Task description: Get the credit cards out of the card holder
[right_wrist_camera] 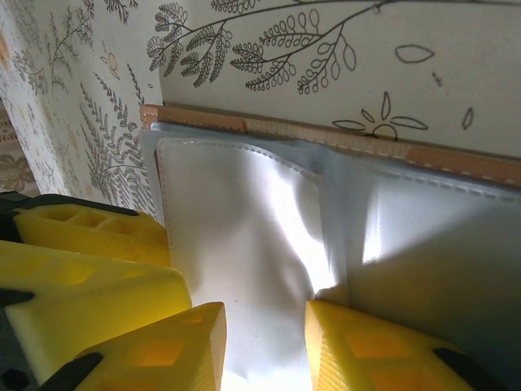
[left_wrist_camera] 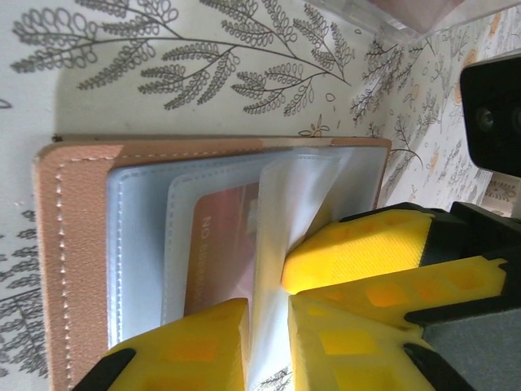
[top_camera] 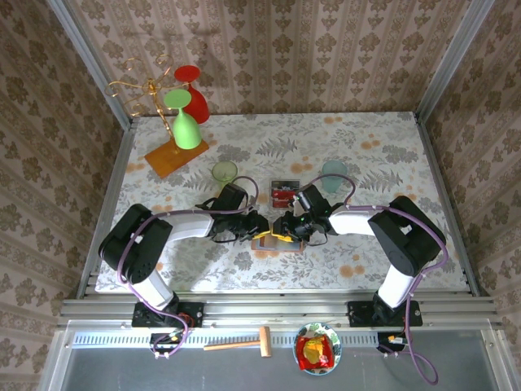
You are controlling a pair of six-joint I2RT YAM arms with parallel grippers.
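While the open holder (top_camera: 269, 242) lies on the table (top_camera: 366, 138), near its front middle, the left gripper (left_wrist_camera: 264, 314) is part open around a clear sleeve (left_wrist_camera: 285, 204) — a red card (left_wrist_camera: 224, 244) is seen pocketed beside it. The right gripper (right_wrist_camera: 264, 326) is set astride a sleeve too; whether it is gripped cannot be told.

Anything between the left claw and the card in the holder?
Yes. The reddish card lies inside a clear sleeve of the card holder, and a loose sleeve flap rises into the left claw, covering the card's edge.
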